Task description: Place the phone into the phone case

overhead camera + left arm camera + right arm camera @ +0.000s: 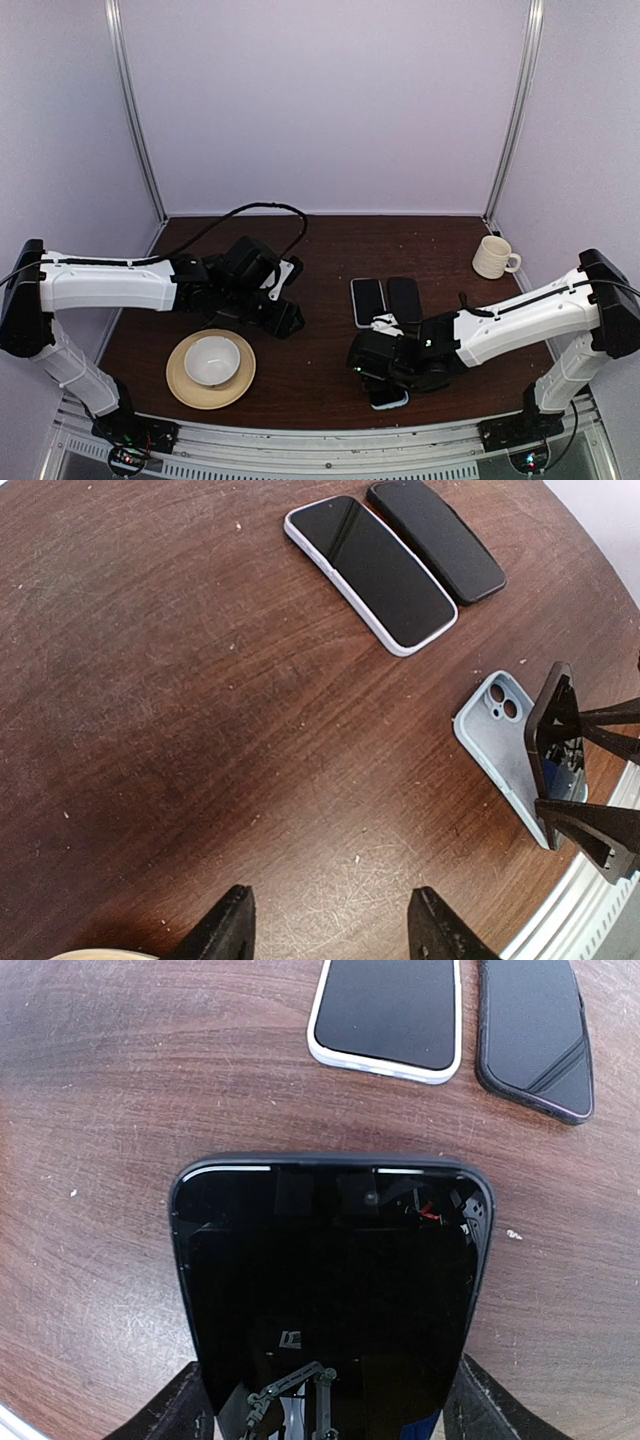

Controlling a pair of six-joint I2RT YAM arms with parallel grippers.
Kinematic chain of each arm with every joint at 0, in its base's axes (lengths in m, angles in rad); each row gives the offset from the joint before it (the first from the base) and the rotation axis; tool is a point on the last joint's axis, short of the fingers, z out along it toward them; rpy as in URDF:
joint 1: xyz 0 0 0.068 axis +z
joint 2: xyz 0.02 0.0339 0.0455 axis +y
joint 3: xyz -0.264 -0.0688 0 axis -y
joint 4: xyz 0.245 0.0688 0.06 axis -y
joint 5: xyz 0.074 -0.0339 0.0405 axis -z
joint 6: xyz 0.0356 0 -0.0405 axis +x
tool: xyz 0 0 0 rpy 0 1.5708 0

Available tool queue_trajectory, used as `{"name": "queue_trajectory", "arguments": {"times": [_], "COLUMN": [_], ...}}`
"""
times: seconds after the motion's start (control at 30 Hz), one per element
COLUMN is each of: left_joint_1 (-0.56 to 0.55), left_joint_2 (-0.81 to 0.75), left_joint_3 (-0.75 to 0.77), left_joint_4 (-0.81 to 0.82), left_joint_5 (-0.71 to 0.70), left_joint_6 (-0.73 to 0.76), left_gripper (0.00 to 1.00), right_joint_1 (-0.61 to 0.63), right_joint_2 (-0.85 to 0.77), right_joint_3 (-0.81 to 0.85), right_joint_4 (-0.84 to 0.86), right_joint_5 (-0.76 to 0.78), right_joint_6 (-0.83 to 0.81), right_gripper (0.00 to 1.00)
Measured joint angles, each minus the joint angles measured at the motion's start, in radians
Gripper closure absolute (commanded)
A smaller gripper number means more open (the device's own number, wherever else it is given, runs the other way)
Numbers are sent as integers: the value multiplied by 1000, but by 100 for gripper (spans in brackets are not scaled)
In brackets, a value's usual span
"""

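Well to the left of the phone case (495, 745), the left gripper (330, 905) hangs over bare table (320, 240) with its fingers spread and nothing between them. Also left of the case, toward the near edge, a bowl (212, 360) sits on a plate (180, 385).

Just beyond the case lie a white-rimmed phone (370, 572) and another black phone (435, 538), side by side with their screens up. Neither is part of this step.

The case lies flat with its light-blue inside up and its camera holes at the end nearer those two phones. The right gripper (325, 1390) is directly over it. Its fingers (175, 1415) appear clamped on the long edges of the phone (330, 1280), whose screen faces the wrist camera. Whether the phone touches the case yet cannot be told.

The step in hand seems to be seating the phone.
- Square the phone's edges to the case walls, with its camera end over the holes.
- Tuck one end in first, then lower the rest flat.
- The thin case will probably slide on the smooth wood, so the free left gripper could pin a corner.
- Let go only once all four corners are seated.

A mug (492, 258) stands well to the right of the case and farther back.
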Motion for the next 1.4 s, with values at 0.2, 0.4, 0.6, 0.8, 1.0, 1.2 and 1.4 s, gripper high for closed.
{"name": "queue_trajectory", "arguments": {"times": [0.2, 0.4, 0.6, 0.8, 1.0, 1.2, 1.4], "left_joint_1": [0, 0, 0, 0, 0, 0, 0], "left_joint_2": [0, 0, 0, 0, 0, 0, -1], "left_joint_3": [0, 0, -13, -27, -32, -38, -38], "left_joint_4": [0, 0, 1, 3, 3, 7, 6], "left_joint_5": [0, 0, 0, -4, -12, -21, -35], "left_joint_6": [0, 0, 0, 0, 0, 0, 3], "left_gripper": [44, 44, 44, 44, 44, 44, 43], "right_joint_1": [0, -3, -3, -3, -4, -5, -17], "right_joint_2": [3, 31, 32, 44, 99, 95, 95], "right_joint_3": [0, 5, 3, 0, 18, 12, 39], "right_joint_4": [-5, -18, -36, -21, -14, -7, -38], "right_joint_5": [0, 1, 2, 5, -3, -27, -154], "right_joint_6": [2, 20, 49, 37, 26, 26, -27], "right_gripper": [47, 48, 48, 48, 38, 1, 0]}}
